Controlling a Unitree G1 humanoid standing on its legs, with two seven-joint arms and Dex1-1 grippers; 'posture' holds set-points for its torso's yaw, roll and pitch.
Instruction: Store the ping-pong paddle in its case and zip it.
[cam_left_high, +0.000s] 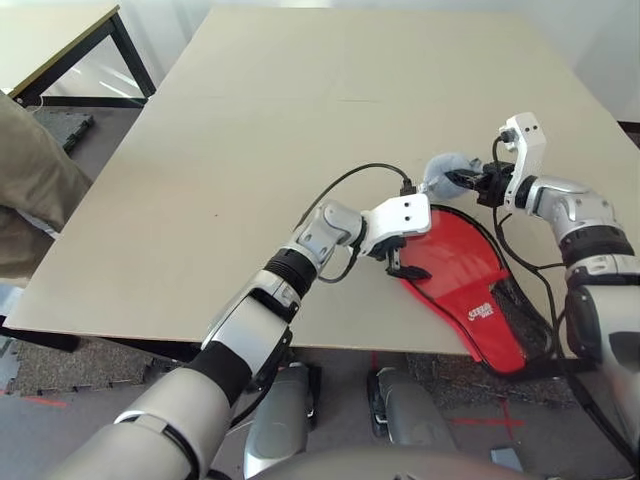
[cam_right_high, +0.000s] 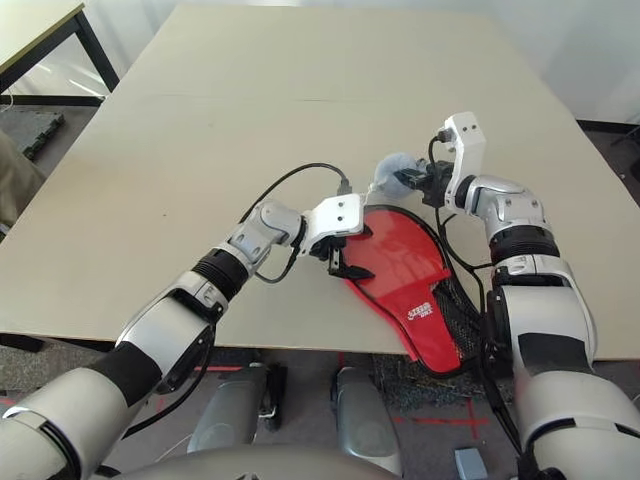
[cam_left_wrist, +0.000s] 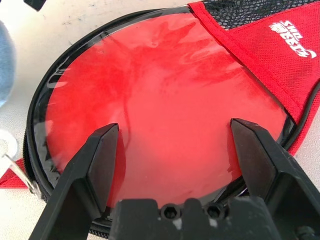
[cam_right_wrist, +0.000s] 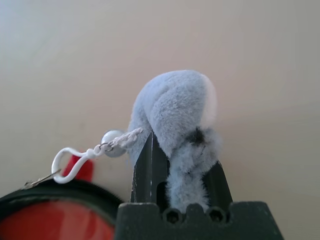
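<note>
The case (cam_left_high: 465, 275) lies at the bench (cam_left_high: 250, 150) near edge, paddle (cam_left_wrist: 165, 105) inside; it looks soft and light. The right gripper (cam_right_wrist: 177, 165) fingers pinch the fluffy grey charm (cam_right_wrist: 175, 110), clipped to the zipper. The left gripper (cam_left_wrist: 175, 150) fingers stand apart above.

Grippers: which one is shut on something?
The right gripper, its fingers pinching the grey fluffy charm; the left gripper hangs open over the red case.

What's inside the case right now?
The paddle's red face lies under the case's clear window, ringed by the black zipper edge. Its handle is covered by the case's red fabric.
</note>
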